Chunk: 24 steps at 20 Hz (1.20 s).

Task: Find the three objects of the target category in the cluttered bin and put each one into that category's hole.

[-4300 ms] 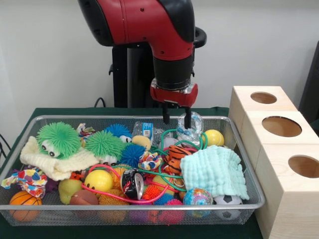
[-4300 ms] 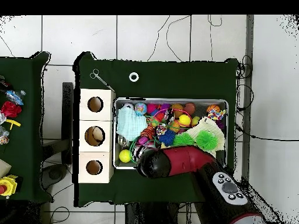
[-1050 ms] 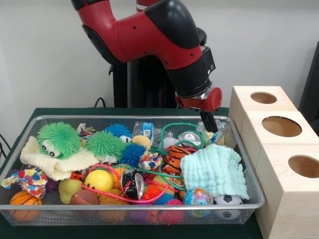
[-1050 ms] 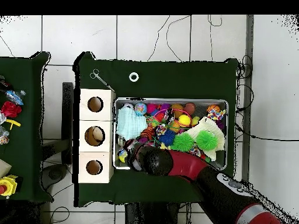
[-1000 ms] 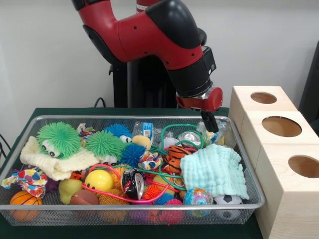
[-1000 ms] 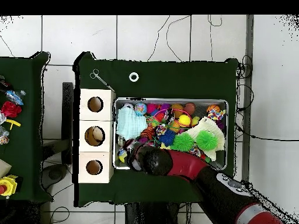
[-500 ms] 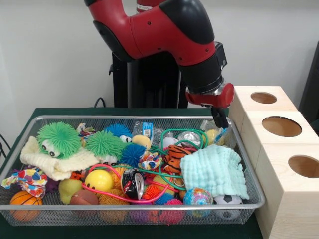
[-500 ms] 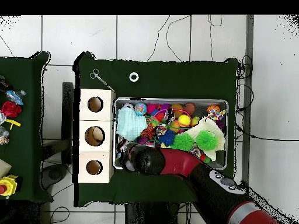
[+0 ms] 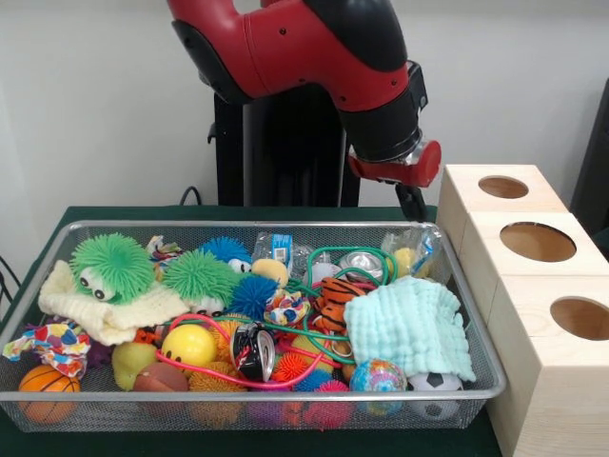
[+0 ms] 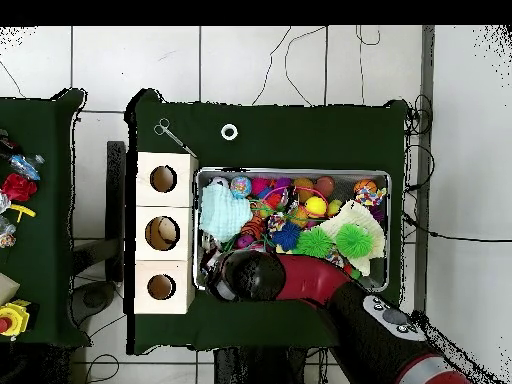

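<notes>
The desk [image 10: 300, 140] carries a wire bin [image 9: 457, 276] full of toys and a wooden box [image 9: 533, 286] with three holes. The end effector [image 9: 415, 203] hangs over the bin's far corner beside the box; I cannot tell its grip. Just below lies a clear plastic bag [image 9: 411, 249], near a mint cloth [image 9: 409, 324].

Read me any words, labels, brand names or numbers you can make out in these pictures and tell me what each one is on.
No text can be read.
Blue label on the clear plastic bottle at the back of the wire mesh bin: print too small to read.
Dark crushed drink can: markings too blurred to read.
Pale wooden box with three round holes: no marking shows.
</notes>
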Available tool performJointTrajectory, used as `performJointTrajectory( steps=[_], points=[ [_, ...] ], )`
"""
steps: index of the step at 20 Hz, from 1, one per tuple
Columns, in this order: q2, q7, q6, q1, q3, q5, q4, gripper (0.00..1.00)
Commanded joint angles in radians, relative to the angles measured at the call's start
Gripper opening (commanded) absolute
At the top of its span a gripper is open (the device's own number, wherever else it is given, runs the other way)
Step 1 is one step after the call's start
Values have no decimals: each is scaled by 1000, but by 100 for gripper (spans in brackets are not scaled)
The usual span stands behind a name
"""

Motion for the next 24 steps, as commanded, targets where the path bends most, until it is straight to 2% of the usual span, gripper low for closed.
performJointTrajectory(
  steps=[1, 8, 12, 13, 16, 20, 23, 24],
  points=[
    [-60, -23, 139, -24, 24, 18, 38, 0],
    [-135, -39, 195, -42, 35, 20, 59, 0],
    [-133, -68, 175, -35, 24, -27, 44, 0],
    [-132, -77, 168, -32, 23, -42, 41, 100],
    [-111, -85, 53, -15, -26, -138, -5, 100],
    [-62, -1, -76, 20, -125, -227, -23, 100],
    [-1, 130, -211, 81, -246, -251, -51, 100],
    [18, 165, -257, 87, -274, -238, -49, 100]
  ],
)
